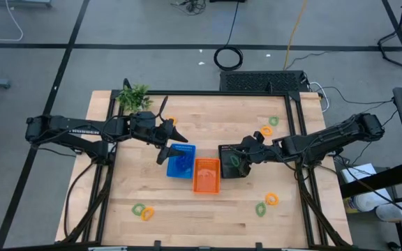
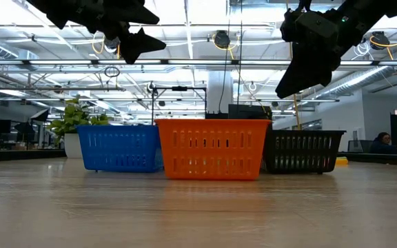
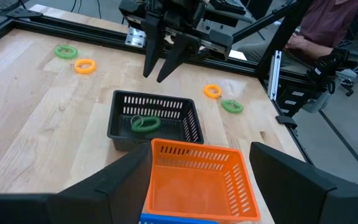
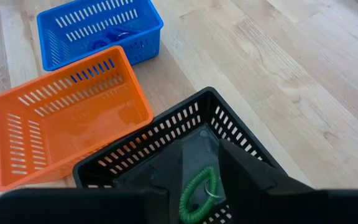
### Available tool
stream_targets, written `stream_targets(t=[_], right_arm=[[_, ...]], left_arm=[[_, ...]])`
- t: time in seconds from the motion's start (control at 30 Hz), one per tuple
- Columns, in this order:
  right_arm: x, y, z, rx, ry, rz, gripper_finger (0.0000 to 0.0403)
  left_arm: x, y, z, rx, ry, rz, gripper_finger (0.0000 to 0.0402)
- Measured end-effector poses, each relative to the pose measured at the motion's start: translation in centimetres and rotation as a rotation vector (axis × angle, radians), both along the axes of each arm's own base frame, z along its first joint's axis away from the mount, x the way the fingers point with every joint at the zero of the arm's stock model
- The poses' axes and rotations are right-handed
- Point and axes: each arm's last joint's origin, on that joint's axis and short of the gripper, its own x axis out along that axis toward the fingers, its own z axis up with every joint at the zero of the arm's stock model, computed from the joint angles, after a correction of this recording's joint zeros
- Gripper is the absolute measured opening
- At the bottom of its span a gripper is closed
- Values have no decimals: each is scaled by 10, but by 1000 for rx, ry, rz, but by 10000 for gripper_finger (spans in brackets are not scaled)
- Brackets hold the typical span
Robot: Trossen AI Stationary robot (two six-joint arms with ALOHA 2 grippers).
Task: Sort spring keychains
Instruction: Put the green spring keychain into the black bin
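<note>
Three small baskets stand side by side mid-table: blue (image 1: 182, 160), orange (image 1: 206, 175) and black (image 1: 223, 151). A green spring keychain (image 3: 145, 123) lies on the black basket's floor. My right gripper (image 3: 162, 67) hangs above that basket, fingers a little apart and pointing down at a slant, with nothing between them. Its wrist view shows the green coil (image 4: 197, 190) through the gap. My left gripper (image 1: 167, 132) hovers wide open above the blue basket, which holds blue coils (image 4: 110, 37). Other orange and green keychains lie scattered on the table.
Loose keychains lie at the far right (image 1: 266, 130) (image 1: 273, 121), near right (image 1: 271, 199) (image 1: 260, 208), near left (image 1: 138, 208) (image 1: 147, 213), and one orange (image 1: 173, 121) by my left gripper. A green plant sprig (image 1: 135, 97) stands at the far left corner. A black frame (image 1: 208, 93) borders the table.
</note>
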Motion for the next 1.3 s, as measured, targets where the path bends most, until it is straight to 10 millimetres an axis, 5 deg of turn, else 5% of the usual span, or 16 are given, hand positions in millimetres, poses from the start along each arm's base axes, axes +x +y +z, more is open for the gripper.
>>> stream_targets(t=[0.4,0.8,1.0,1.3], right_arm=[[2,0,2,-23,-19,27,90],[25,5,35,-268,-352,229,90],[25,5,34,-307,-383,247,89],[17,4,14,-342,-465,251,89]], left_arm=[[0,0,0,0,0,0,274],[1,0,3,-17,-34,6,274],[1,0,4,-74,-31,26,274],[-23,-9,-20,-304,376,32,274]])
